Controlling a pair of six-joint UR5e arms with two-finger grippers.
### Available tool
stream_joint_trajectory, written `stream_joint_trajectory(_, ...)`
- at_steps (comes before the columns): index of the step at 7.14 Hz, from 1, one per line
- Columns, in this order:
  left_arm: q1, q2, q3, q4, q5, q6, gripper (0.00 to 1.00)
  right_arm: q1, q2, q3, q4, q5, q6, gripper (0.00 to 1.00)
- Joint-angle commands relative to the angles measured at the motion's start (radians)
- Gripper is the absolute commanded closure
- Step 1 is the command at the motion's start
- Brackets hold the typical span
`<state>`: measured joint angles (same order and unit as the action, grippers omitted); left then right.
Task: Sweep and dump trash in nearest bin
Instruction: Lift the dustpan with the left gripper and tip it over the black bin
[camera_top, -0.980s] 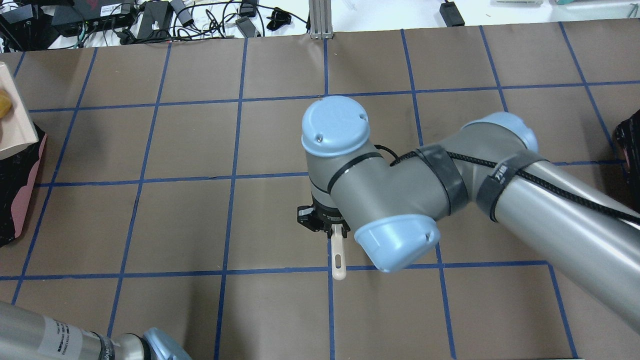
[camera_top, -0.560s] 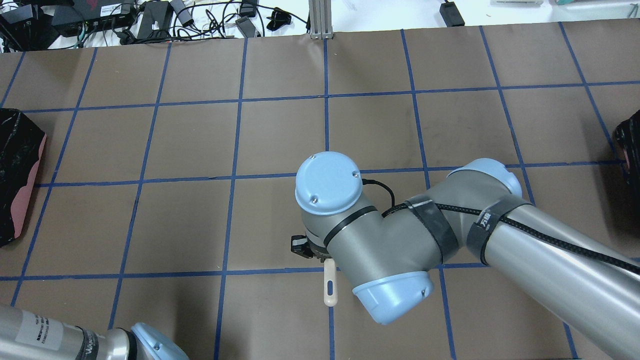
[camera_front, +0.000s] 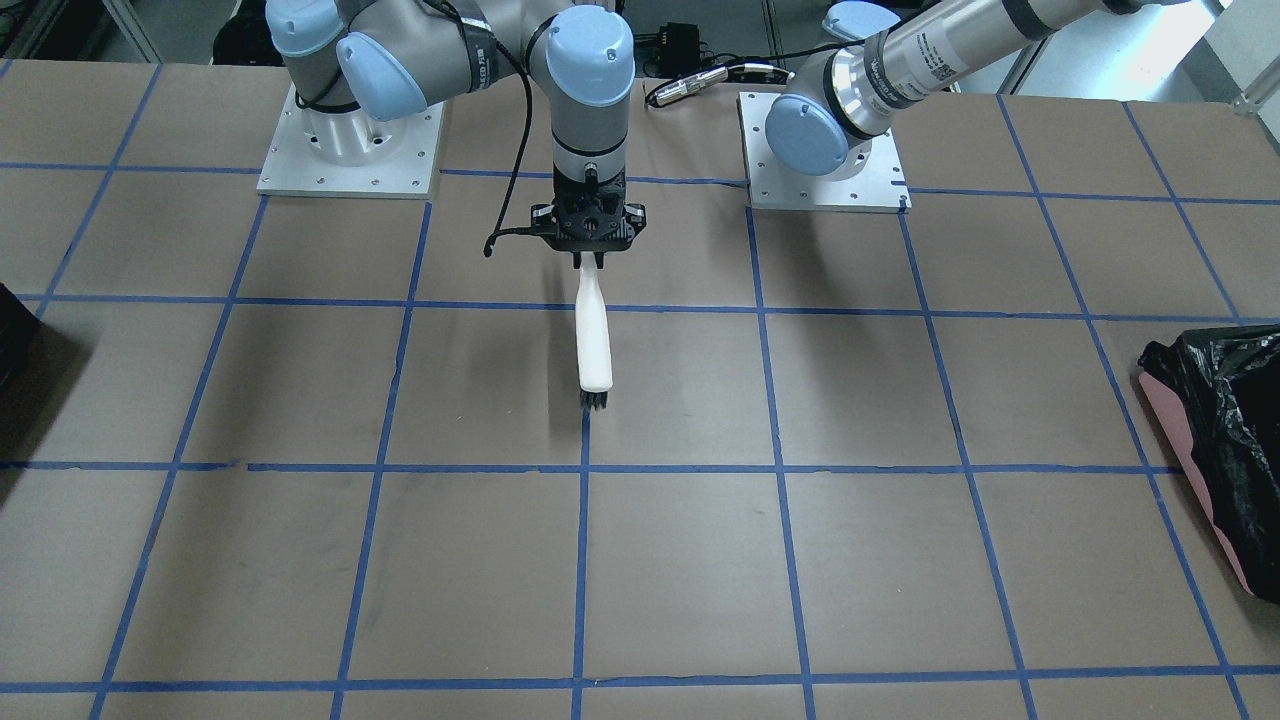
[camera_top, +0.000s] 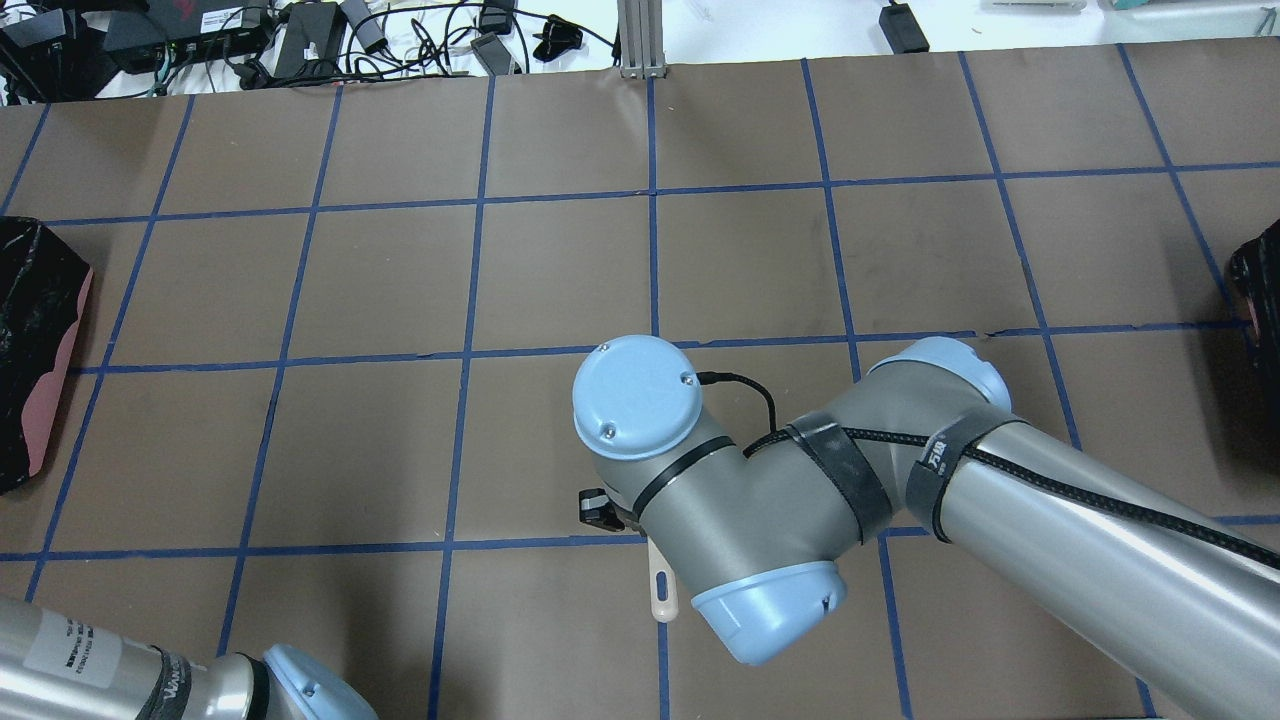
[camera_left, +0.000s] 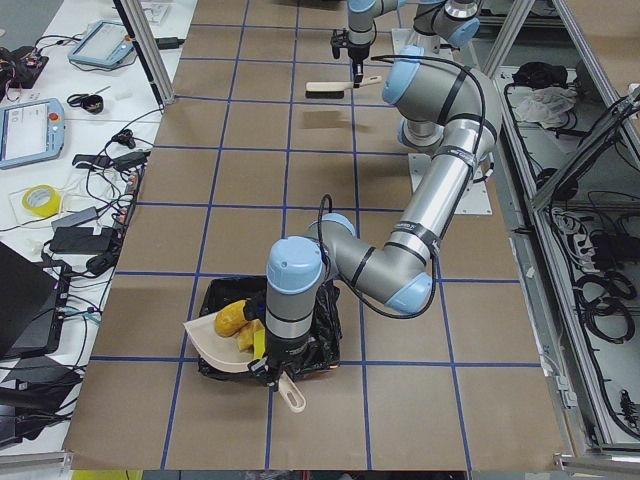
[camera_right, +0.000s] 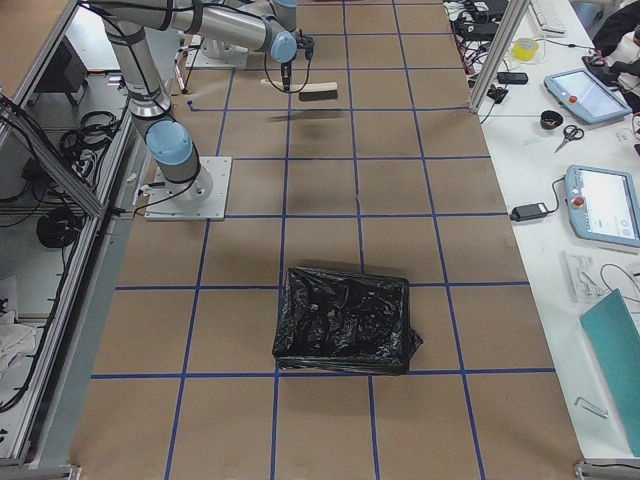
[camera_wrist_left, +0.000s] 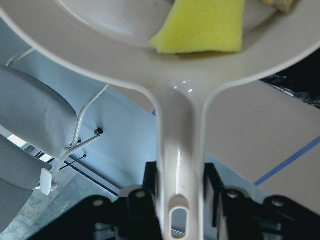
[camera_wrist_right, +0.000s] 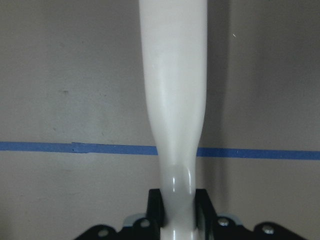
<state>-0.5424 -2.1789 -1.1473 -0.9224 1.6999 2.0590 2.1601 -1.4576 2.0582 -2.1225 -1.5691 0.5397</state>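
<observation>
Over the bin (camera_left: 330, 350) rim, the dustpan (camera_left: 200, 335) holds the trash (camera_left: 232, 318).

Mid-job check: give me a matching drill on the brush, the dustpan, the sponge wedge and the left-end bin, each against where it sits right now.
Things:
1. brush
2. dustpan
3. sponge wedge
4. left-end bin

Places:
A. lying in the dustpan's scoop
B. under the dustpan
C. clamped by its handle in the left gripper
D. clamped by its handle in the right gripper

Pairs: 1-D, 2-C, 3-A, 4-B.
</observation>
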Motion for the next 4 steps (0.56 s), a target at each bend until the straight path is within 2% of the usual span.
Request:
stream_joint_trajectory(1, -0.016, 0.011, -0.122, 0.267, 0.003, 0.138, 1.00, 0.000, 0.002, 0.029, -0.014, -0.006, -0.012, 1.00)
stream_joint_trajectory(4, -0.045, 0.014, -0.129, 0.360, 0.024, 0.335, 1.00, 0.000, 0.034, 0.034, -0.036, -0.003, -0.001, 1.00)
